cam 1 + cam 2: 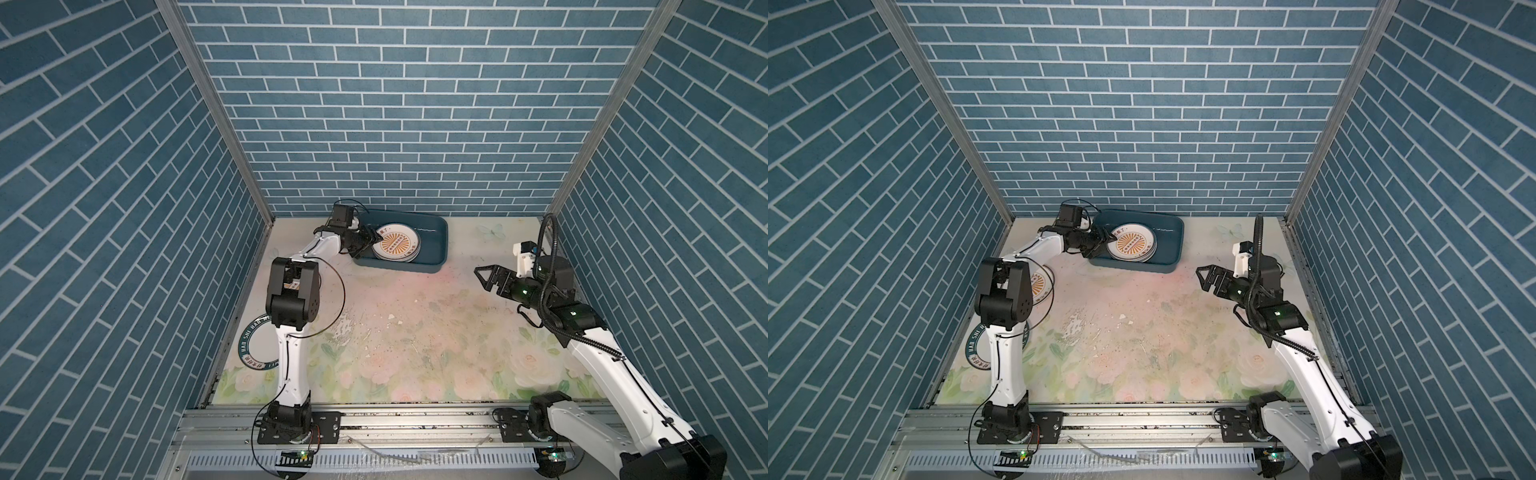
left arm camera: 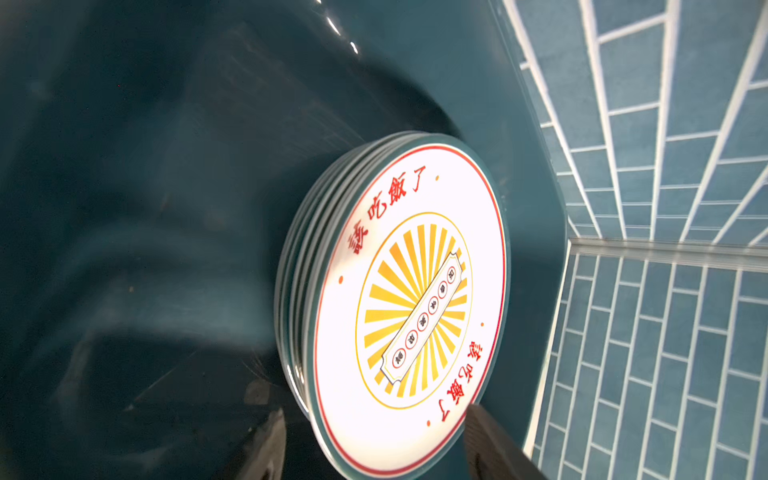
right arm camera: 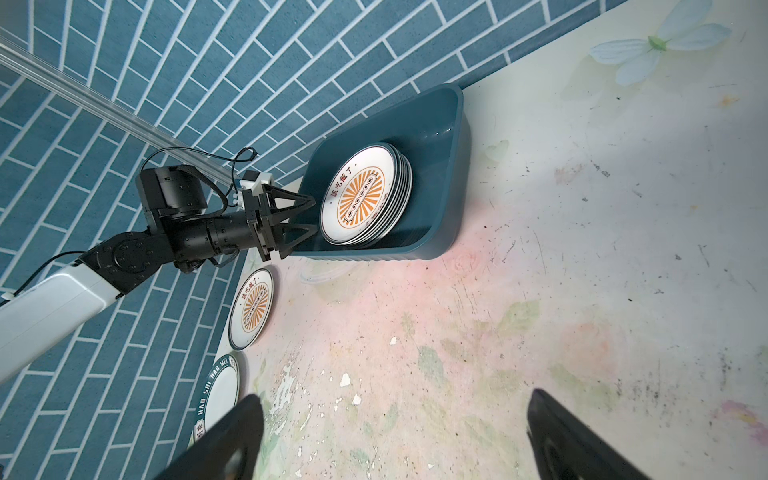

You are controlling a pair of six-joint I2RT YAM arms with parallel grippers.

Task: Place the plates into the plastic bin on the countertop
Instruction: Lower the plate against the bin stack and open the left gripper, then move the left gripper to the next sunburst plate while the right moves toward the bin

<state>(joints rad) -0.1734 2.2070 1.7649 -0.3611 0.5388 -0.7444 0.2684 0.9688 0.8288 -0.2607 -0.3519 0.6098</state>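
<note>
Left gripper stands with jaws spread either side of the edge of the top plate, not pinching it; we find that plate lying on the stack of plates inside the plastic bin, at the bin's end nearest this arm. We judge it best to draw straight back over the bin's rim without nudging the stack, then take the sunburst plate and the lettered plate on the countertop outside that end. Right gripper, spread and empty, hangs well apart from the bin.
</note>
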